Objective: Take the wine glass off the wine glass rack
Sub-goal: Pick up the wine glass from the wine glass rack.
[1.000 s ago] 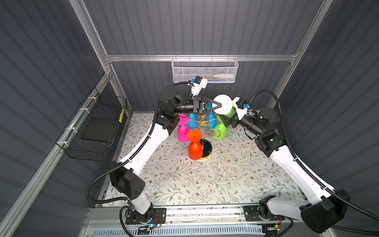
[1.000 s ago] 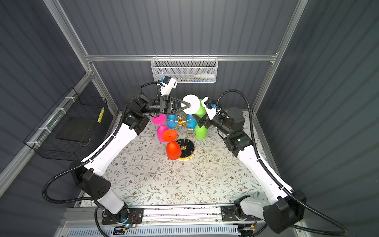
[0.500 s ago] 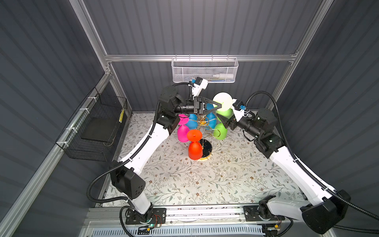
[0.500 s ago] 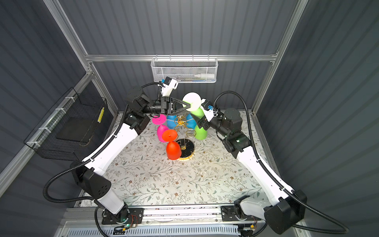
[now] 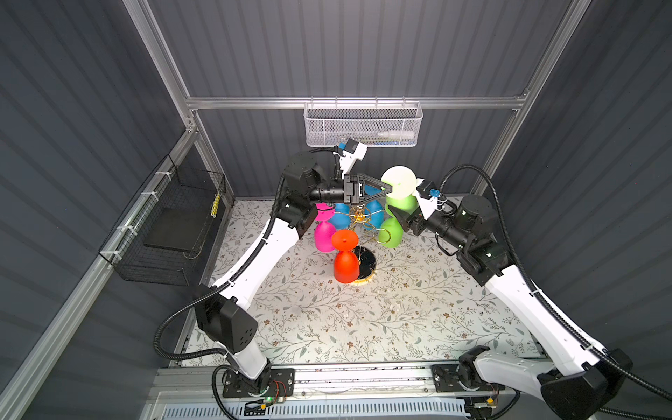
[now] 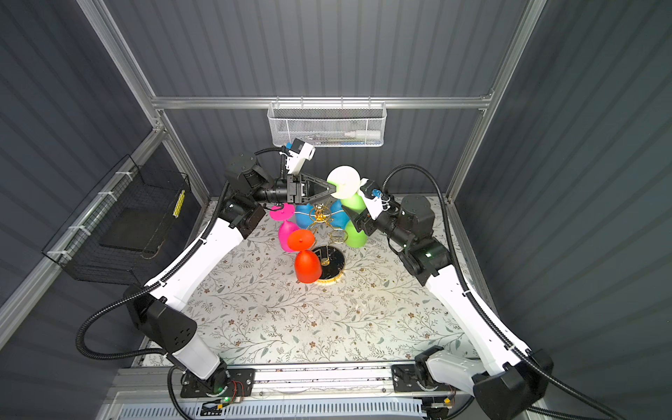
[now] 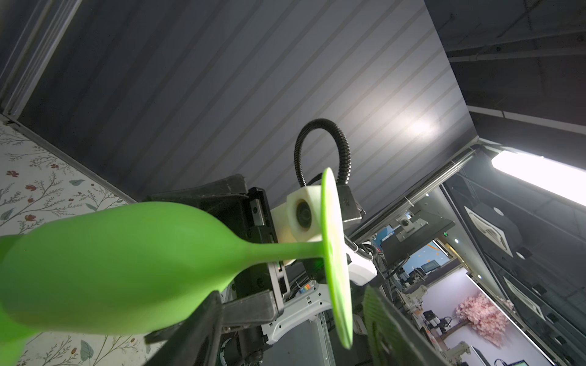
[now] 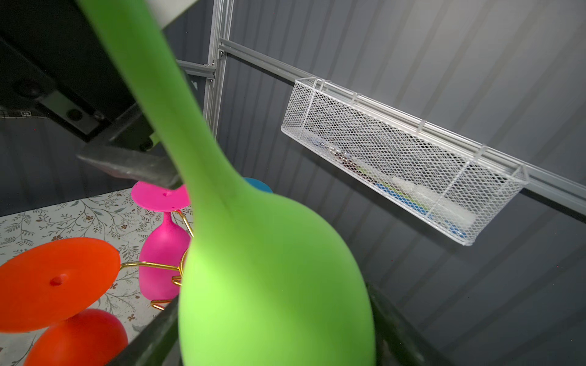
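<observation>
Right gripper [image 5: 399,214] clamps green wine glass [image 5: 398,200] at bowl; left gripper [image 5: 387,190] wide, empty. Pull left clear of foot [image 5: 398,178] first.

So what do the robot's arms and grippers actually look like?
Both the left arm and right arm have white shells with black joints, and a black ribbed cable loops along each. The left gripper and right gripper have black wedge-shaped fingers, each with a white wrist camera.

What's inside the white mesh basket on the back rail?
In the white mesh basket: a white tube lying flat, something blue beside it, a dark item further along. Mesh hides what they are.
</observation>
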